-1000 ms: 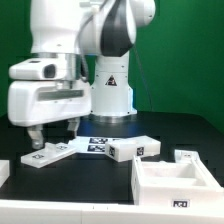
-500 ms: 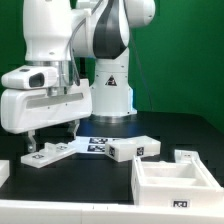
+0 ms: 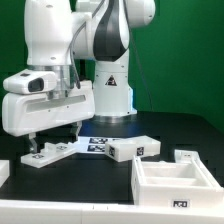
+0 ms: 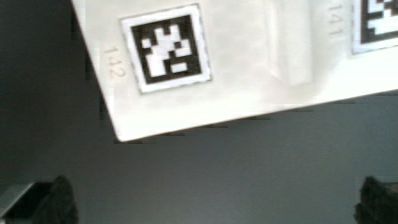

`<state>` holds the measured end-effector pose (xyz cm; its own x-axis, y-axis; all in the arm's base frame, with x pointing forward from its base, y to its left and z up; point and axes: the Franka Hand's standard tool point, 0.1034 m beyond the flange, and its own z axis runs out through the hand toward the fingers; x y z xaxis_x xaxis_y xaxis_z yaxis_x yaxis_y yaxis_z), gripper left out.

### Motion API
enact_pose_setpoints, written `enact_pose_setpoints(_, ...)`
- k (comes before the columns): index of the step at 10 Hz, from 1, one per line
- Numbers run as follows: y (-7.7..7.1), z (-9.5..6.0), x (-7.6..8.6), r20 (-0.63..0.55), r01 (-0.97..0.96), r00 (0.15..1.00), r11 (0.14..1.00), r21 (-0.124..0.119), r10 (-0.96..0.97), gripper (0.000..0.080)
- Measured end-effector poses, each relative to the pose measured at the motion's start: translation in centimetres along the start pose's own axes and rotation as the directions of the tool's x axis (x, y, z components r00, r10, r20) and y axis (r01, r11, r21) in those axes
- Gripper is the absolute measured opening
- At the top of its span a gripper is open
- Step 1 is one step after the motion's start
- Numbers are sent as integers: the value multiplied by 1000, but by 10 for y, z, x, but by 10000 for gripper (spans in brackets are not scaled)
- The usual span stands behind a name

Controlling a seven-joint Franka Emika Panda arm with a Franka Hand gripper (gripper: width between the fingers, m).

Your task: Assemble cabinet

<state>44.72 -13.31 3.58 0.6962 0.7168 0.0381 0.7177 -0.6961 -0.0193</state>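
Was a plain black table (image 3: 95, 190). Had the marker board (image 3: 65, 150) lying flat toward the back edge, white block (image 3: 135, 149) just beside it, open white box (image 3: 175, 180) by the front edge on the exterior view's right, small panel (image 3: 188, 157) behind that.

Open white plastic box (image 3: 170, 182) sits front on the black counter (image 3: 80, 195), at the exterior view's right. Behind it lies a tagged white block (image 3: 135, 150), with a small white panel (image 3: 188, 157) further right. Left of the block lies the marker board (image 3: 62, 151), with the gripper (image 3: 52, 135) above it.

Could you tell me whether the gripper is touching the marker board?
Apart: in the wrist view, dark table separates the gripper fingertips from the marker board.
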Motion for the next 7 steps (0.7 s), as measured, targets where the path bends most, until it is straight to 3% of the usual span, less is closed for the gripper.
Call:
enact_pose_setpoints(2, -8, 9, -23, 17, 5, 1000, 1000, 19, -5, 796)
enact_pose_setpoints(4, -9, 19, -42, 23, -3, 1000, 1000, 22, 2, 796)
enact_pose_setpoints(7, -9, 22, -37, 21, 3, 1000, 1000, 22, -3, 796)
